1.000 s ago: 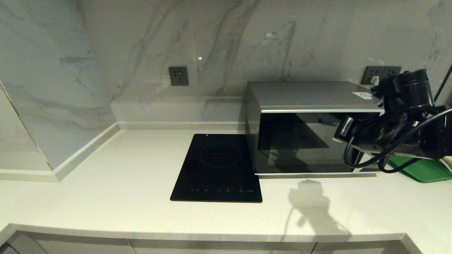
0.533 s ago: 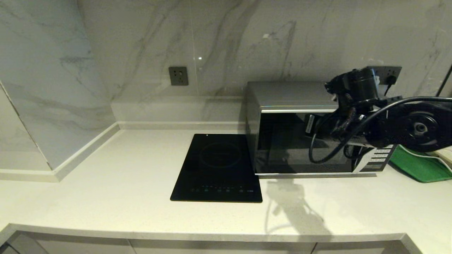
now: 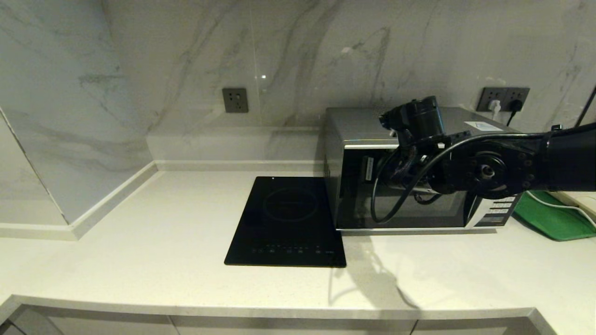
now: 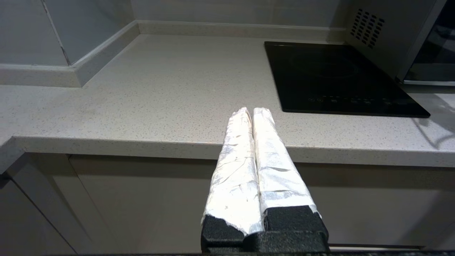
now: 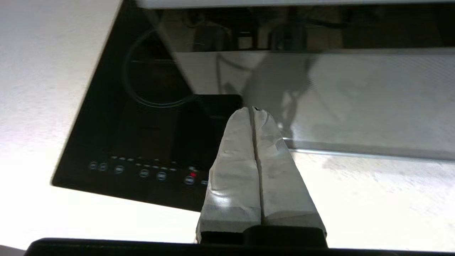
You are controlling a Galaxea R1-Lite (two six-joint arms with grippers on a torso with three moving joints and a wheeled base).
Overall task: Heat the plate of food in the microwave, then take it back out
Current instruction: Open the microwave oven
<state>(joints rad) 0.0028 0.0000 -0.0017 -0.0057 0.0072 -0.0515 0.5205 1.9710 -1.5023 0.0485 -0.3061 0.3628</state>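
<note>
The silver microwave (image 3: 372,123) stands at the back right of the counter, its dark glass door (image 3: 354,200) closed and its button panel (image 3: 498,209) at the right. The plate of food is out of view. My right arm (image 3: 484,170) reaches across the front of the door from the right. In the right wrist view my right gripper (image 5: 251,109) is shut and empty, its tips close before the lower left corner of the door (image 5: 355,89). My left gripper (image 4: 252,110) is shut and empty, parked raised in front of the counter's edge.
A flat black induction cooktop (image 3: 288,218) lies just left of the microwave, with a red light on its button row (image 5: 193,174). A green tray (image 3: 554,218) sits right of the microwave. Wall sockets (image 3: 235,100) are behind, and cabinet fronts (image 4: 142,199) below.
My right arm has swept left across the microwave's front, from the button panel side to the left part of the door. The left arm has not moved.
</note>
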